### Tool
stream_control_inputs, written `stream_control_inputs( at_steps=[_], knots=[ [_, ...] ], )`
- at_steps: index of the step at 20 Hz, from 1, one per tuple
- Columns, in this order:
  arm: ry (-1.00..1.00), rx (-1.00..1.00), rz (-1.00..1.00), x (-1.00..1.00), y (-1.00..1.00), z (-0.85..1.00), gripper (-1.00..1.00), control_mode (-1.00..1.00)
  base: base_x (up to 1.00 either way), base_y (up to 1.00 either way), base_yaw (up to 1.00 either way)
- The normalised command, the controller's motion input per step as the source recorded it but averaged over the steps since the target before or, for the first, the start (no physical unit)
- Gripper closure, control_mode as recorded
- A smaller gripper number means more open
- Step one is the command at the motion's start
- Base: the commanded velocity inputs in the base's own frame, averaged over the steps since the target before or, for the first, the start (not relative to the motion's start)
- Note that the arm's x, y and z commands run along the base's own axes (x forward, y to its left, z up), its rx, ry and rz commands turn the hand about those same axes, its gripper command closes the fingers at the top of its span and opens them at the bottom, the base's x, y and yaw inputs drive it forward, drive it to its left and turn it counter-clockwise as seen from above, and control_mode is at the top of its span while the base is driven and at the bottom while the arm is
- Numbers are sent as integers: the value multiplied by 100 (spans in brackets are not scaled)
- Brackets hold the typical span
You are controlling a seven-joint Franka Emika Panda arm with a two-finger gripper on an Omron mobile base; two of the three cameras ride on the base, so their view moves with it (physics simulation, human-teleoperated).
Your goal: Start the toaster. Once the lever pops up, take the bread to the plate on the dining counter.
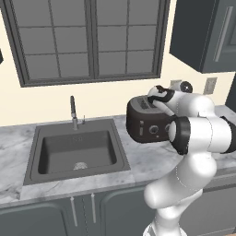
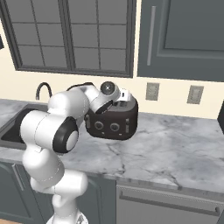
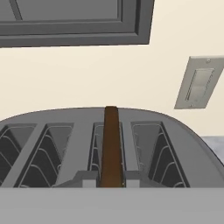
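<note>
The dark toaster (image 1: 146,125) (image 2: 114,124) stands on the marble worktop against the wall, right of the sink. A small pale lever (image 1: 141,127) shows on its front beside a round knob. My hand hangs over the toaster's top. In the hand view the bread (image 3: 111,148), a thin brown slice seen edge-on, stands upright in one of the top slots of the toaster (image 3: 83,131). My gripper (image 3: 111,180) is shut on the bread, one fingertip on each side of its upper edge. The plate and the dining counter are out of view.
A dark sink (image 1: 76,150) with a faucet (image 1: 73,110) lies left of the toaster. Bare marble worktop (image 2: 170,148) stretches to the right. Wall outlets (image 2: 152,91) and an upper cabinet (image 2: 183,39) sit behind and above. A window (image 1: 87,37) spans the wall.
</note>
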Motion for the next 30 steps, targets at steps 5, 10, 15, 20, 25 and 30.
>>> stream_control_inputs(
  at_steps=[5,10,15,20,25,30],
  knots=[
    [0,0,0,0,0,0,100,-100,0,0,0],
    [0,0,0,0,0,0,100,-100,0,0,0],
    [0,0,0,0,0,0,100,-100,0,0,0],
    [0,0,0,0,0,0,100,-100,0,0,0],
    [0,0,0,-2,0,0,100,-100,0,0,0],
    [-6,0,0,-13,0,9,100,-100,0,0,0]
  ],
)
